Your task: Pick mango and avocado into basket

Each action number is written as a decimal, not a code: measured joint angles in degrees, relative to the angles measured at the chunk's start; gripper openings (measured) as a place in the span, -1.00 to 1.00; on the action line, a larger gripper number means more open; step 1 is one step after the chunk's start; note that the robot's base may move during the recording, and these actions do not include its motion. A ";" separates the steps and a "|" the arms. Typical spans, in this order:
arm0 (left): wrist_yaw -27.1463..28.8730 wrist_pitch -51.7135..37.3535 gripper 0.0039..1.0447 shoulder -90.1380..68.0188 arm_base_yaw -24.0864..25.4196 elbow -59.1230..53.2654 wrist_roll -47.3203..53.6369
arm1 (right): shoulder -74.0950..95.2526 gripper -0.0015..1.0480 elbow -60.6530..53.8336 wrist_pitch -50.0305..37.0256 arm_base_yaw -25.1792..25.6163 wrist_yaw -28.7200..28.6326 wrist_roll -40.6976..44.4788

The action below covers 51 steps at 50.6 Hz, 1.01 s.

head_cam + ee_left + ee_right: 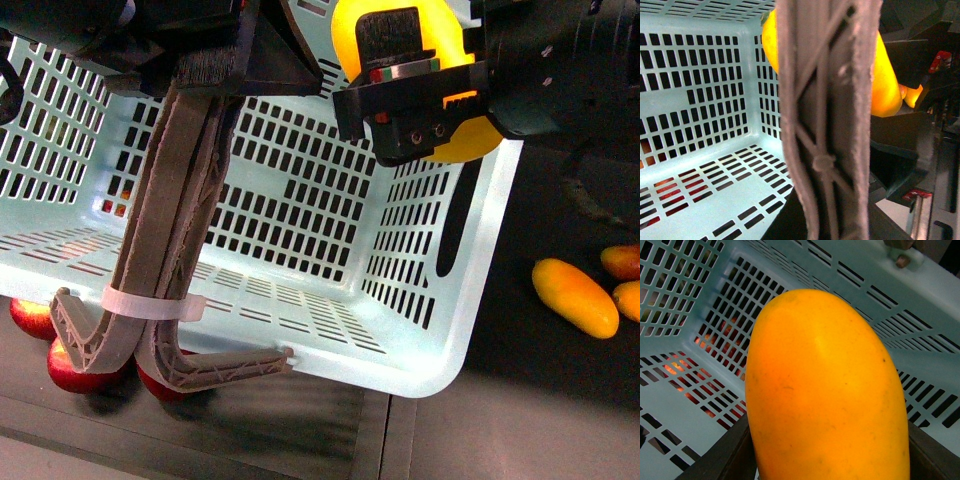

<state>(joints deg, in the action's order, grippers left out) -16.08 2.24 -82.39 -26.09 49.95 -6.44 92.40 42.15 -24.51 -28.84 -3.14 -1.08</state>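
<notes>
Mango (825,390) over the basket (430,370) — right jaws pinching it.
Left jaws are at the basket's near rim; releasing this close to the side wall, you are risking a bounce-out.

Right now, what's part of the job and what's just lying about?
Job: mango, gripped by right end effector; basket. No avocado in view.
Lying about: yellow-orange fruits right of the basket; red fruits at its near-left corner.
</notes>
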 joint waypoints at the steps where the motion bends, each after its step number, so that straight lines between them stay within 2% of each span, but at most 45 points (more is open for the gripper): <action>1: 0.00 0.00 -0.87 0.00 0.00 0.00 0.00 | 0.26 0.17 0.00 -0.35 -0.02 0.11 -0.13; 5: 0.00 0.00 -0.87 0.00 0.00 0.00 0.00 | 0.63 0.18 0.00 -1.25 -0.07 0.52 -0.44; 15: 0.00 0.00 -0.87 0.00 0.00 0.00 0.00 | -4.00 0.88 -2.08 -5.90 1.49 3.61 -2.12; 22: 0.33 0.09 -0.87 -0.02 0.00 -0.02 -0.20 | -17.14 0.85 -6.29 -6.58 6.88 8.41 -3.63; 30: 0.57 0.09 -0.87 -0.02 0.00 0.00 0.09 | -34.38 0.85 -12.00 -0.57 11.85 11.80 -6.95; 37: 0.37 0.09 -0.87 -0.02 0.00 0.00 0.00 | -48.04 0.85 -17.59 5.86 13.42 15.26 -9.66; 45: 0.00 0.09 -0.87 -0.02 0.00 0.00 0.02 | -63.95 0.85 -26.80 12.63 13.66 22.40 -10.19; 51: 0.02 0.09 -0.87 -0.02 0.00 -0.02 -0.02 | -66.79 0.85 -28.68 13.14 13.77 22.91 -9.88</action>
<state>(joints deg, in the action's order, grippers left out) -16.05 2.33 -82.41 -26.09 49.93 -6.46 25.61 13.47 -11.38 -15.07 19.77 -10.96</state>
